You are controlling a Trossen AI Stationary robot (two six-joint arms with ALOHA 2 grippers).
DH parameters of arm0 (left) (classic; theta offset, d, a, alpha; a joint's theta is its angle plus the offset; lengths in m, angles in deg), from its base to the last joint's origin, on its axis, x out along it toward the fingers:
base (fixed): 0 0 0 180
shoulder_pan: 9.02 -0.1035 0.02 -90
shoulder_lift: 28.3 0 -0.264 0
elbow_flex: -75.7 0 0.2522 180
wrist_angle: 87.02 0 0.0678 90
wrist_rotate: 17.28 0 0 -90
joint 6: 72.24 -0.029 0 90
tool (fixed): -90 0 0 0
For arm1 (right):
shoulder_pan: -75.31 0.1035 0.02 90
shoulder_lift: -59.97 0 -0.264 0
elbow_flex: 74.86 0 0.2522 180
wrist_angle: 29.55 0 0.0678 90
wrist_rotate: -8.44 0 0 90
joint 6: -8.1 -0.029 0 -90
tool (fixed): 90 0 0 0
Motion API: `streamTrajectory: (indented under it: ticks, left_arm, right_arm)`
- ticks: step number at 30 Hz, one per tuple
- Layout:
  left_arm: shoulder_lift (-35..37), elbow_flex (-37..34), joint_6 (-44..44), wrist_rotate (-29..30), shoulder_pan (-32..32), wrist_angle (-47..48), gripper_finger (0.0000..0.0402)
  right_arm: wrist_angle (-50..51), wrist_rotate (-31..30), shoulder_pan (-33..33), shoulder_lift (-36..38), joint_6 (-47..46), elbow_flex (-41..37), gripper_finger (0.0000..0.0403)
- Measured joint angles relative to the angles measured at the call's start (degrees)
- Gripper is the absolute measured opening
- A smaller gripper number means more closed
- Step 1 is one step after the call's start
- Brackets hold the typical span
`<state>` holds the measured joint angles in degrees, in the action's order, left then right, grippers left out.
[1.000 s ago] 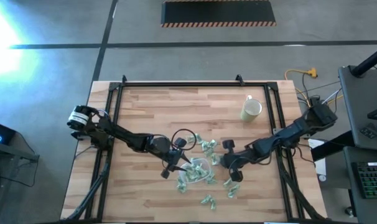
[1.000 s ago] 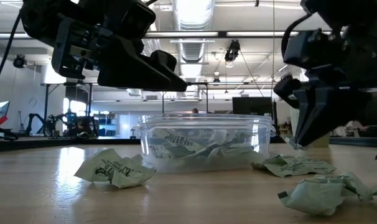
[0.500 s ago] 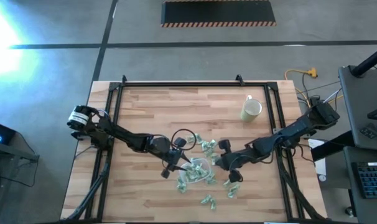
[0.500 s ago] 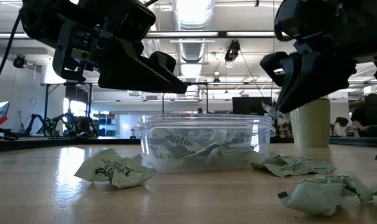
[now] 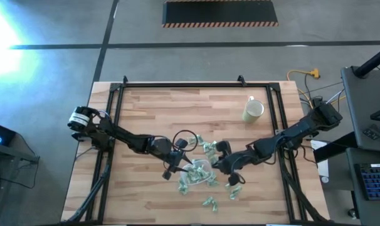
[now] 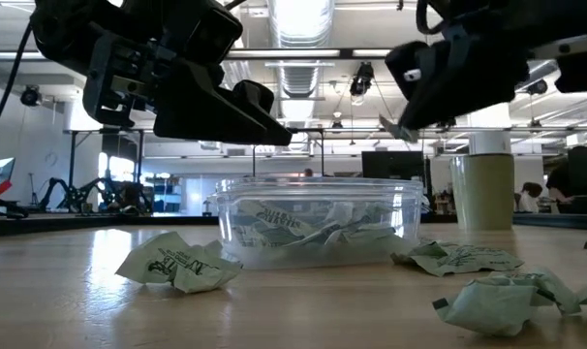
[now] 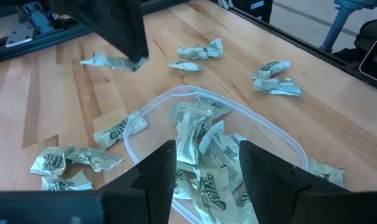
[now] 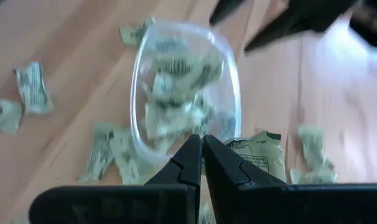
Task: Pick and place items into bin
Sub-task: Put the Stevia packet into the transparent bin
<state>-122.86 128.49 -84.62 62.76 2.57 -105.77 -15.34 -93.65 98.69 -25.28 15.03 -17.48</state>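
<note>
Bin (image 5: 201, 171), frame centre: part-filled; loose items (image 5: 209, 203) remain around; right gripper (image 8: 202, 163) pinches one; left gripper (image 7: 204, 165) spread.

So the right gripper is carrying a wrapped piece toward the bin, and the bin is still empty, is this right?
Not quite. The right gripper does hold a wrapped piece near the bin, but the bin is not empty: the left wrist view shows several pieces already lying inside it. The left gripper hangs open over the bin.
</note>
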Motion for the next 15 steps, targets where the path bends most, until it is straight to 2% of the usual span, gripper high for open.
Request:
streamTrajectory:
  ticks: [4,9,15]
  left_arm:
    - [0.0,0.0,0.0,0.0,-0.1,0.0,0.016]
    - [0.0,0.0,0.0,0.0,-0.3,0.0,0.016]
    - [0.0,0.0,0.0,0.0,-0.4,0.0,0.016]
  right_arm:
    - [-6.9,0.9,0.0,-0.8,3.0,-0.1,0.0008]
    - [-14.2,6.1,0.0,-4.0,6.9,-0.2,0.0008]
    - [-15.7,6.6,-0.2,-8.8,7.3,0.0,0.0008]
